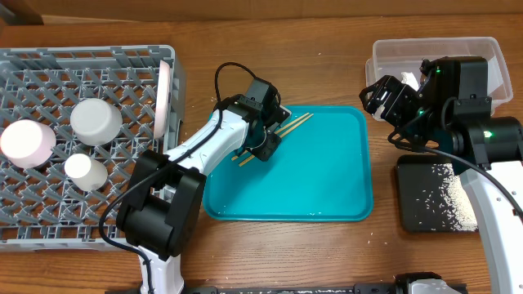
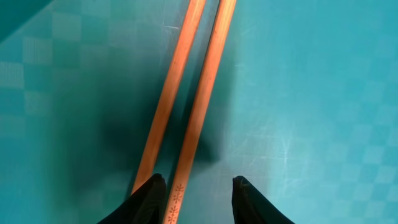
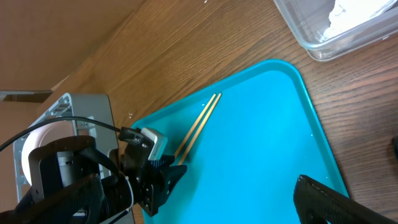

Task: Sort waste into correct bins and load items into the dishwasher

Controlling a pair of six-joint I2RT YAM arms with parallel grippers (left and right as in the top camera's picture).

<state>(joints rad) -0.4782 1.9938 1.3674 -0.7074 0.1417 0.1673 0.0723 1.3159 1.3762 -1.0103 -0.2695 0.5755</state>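
Two wooden chopsticks (image 1: 288, 129) (image 2: 199, 93) (image 3: 199, 124) lie side by side on the teal serving tray (image 1: 327, 180). My left gripper (image 1: 268, 149) (image 2: 199, 178) is down on their near end and open. One chopstick lies between the fingers against the left one; the other passes under that finger. My right gripper (image 1: 382, 96) hangs open and empty by the clear tub (image 1: 482, 45); both fingers show in the right wrist view. A crumpled napkin (image 3: 348, 15) lies in the tub. Rice crumbs (image 1: 445, 200) cover the black tray (image 1: 409, 175).
The grey dish rack (image 1: 33, 61) at the left holds a plate (image 1: 164, 98) on edge, a pale bowl (image 1: 96, 119), a white-pink bowl (image 1: 27, 140) and a white cup (image 1: 84, 169). A few crumbs dot the wood near the teal tray.
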